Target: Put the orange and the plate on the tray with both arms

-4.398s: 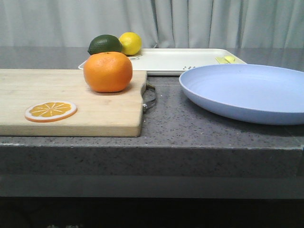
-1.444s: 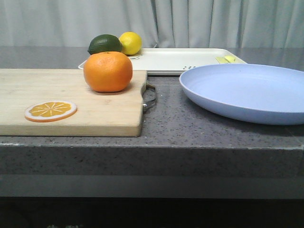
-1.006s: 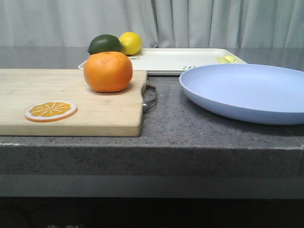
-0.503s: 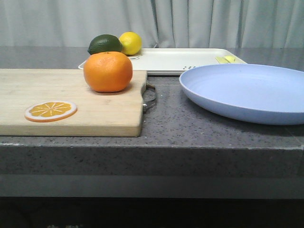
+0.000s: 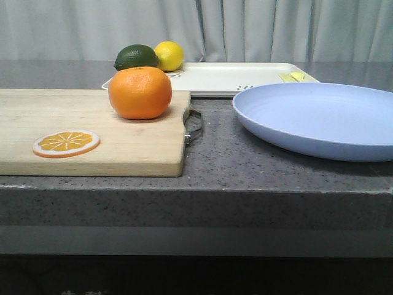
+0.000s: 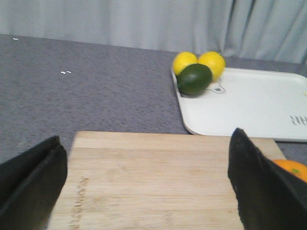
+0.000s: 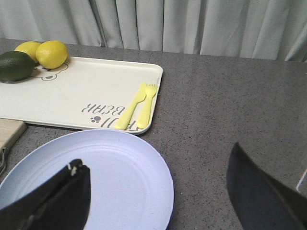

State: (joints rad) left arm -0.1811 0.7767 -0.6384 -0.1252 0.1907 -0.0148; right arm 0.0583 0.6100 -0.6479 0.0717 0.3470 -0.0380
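Note:
The orange (image 5: 140, 92) sits on the far right part of a wooden cutting board (image 5: 92, 132). Its edge also shows in the left wrist view (image 6: 290, 170), just beyond the right finger. The pale blue plate (image 5: 319, 120) lies on the counter at the right. The cream tray (image 5: 239, 78) lies behind both. My left gripper (image 6: 146, 143) is open and empty over the board. My right gripper (image 7: 158, 158) is open and empty, with the plate below its fingers. Neither gripper shows in the front view.
A flat orange slice (image 5: 66, 143) lies on the board's front left. A green lime (image 5: 136, 57) and lemons (image 5: 169, 55) sit at the tray's far left corner. Yellow cutlery (image 7: 139, 105) lies on the tray (image 7: 81, 91). The counter's front edge (image 5: 196, 184) is close.

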